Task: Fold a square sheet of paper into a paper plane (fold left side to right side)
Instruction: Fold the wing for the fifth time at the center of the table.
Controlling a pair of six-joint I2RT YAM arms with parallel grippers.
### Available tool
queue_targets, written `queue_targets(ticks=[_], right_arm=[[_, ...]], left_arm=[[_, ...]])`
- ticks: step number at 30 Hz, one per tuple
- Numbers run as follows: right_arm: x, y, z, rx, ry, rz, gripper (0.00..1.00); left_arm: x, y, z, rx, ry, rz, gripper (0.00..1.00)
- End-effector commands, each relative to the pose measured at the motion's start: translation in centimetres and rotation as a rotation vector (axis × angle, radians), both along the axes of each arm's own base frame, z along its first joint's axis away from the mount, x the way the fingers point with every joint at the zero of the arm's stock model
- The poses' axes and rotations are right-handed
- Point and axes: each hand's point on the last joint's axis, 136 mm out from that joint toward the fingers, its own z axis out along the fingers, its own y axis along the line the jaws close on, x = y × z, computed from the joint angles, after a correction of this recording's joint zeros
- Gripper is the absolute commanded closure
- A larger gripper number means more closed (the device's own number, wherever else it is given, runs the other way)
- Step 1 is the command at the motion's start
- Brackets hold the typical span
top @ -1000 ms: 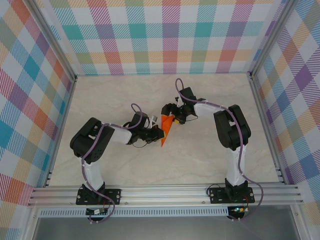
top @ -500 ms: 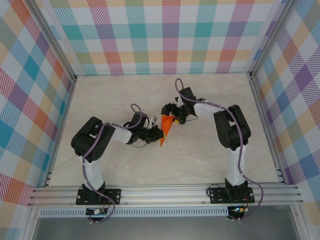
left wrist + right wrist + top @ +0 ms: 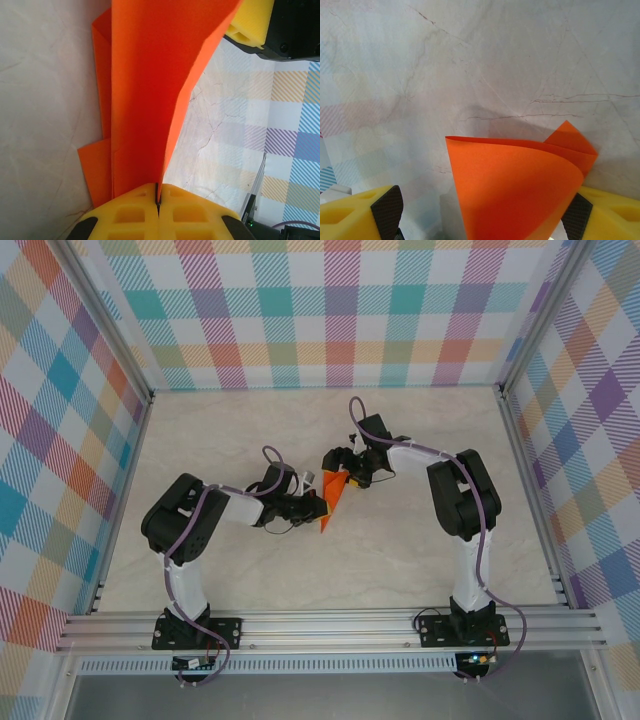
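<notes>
The orange square sheet of paper [image 3: 331, 503] lies mid-table, folded into a narrow wedge that points toward the near edge. My left gripper [image 3: 317, 508] comes at it from the left. Its yellow fingers [image 3: 135, 215] are shut on one edge of a raised flap of the paper [image 3: 150, 90], while lower layers lie flat on the table beside it. My right gripper [image 3: 341, 476] hangs over the wedge's wide far end. Its jaws stand wide open, with the curled flap [image 3: 520, 195] rising between them, close against the right finger [image 3: 612, 212] and apart from the left finger [image 3: 355, 212].
The marble-patterned tabletop [image 3: 400, 550] is walled by checked panels with aluminium rails [image 3: 330, 625] along the near edge. A yellow finger of the right gripper [image 3: 252, 22] hangs close beyond the flap in the left wrist view. Both arms crowd the table's middle.
</notes>
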Motion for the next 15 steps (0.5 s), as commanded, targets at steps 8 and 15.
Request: queue_targets(ticks=[8,15], right_arm=[[-2.0,-1.0,-3.2,-0.084,0.101,0.006,0.16],[-1.9,-0.9,-3.0,-0.080,0.097,0.009,0.16]], left_arm=[[0.5,1.2,1.1,0.017,-0.018,0.007,1.00],[0.7,1.2,0.4,0.015,-0.003,0.010,1.00]])
